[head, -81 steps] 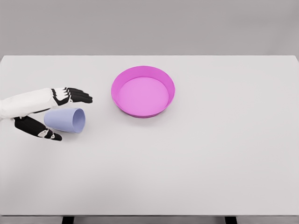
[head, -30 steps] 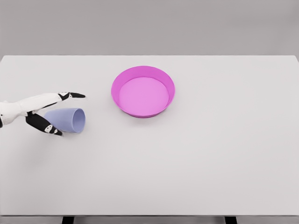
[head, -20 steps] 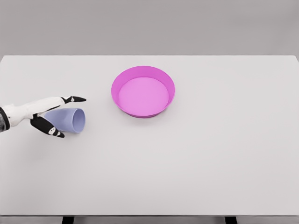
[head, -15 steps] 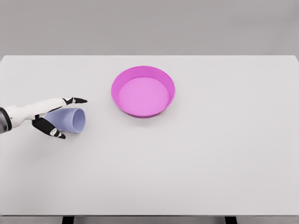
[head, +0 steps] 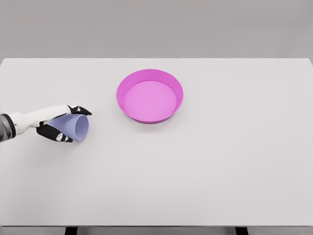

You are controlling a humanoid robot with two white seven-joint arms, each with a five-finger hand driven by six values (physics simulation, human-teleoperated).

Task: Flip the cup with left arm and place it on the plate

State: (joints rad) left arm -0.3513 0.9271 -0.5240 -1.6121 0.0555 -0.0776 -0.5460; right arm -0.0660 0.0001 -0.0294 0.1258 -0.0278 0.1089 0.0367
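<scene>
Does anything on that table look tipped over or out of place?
Yes: the pale blue cup lies on its side at the table's left, mouth facing right, with the left hand closed around it. The pink plate sits flat.

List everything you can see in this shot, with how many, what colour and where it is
table: one, white, fills most of the view, with a grey wall behind it
plate: one, pink with a raised rim, on the table a little left of the middle, toward the far side, with nothing in it
cup: one, pale lilac-blue, lying on its side at the table's left, mouth facing right toward the plate
left hand: one, white with black fingers, comes in from the left edge; fingers closed over the top of the cup and thumb under its near side
right hand: not in view
</scene>
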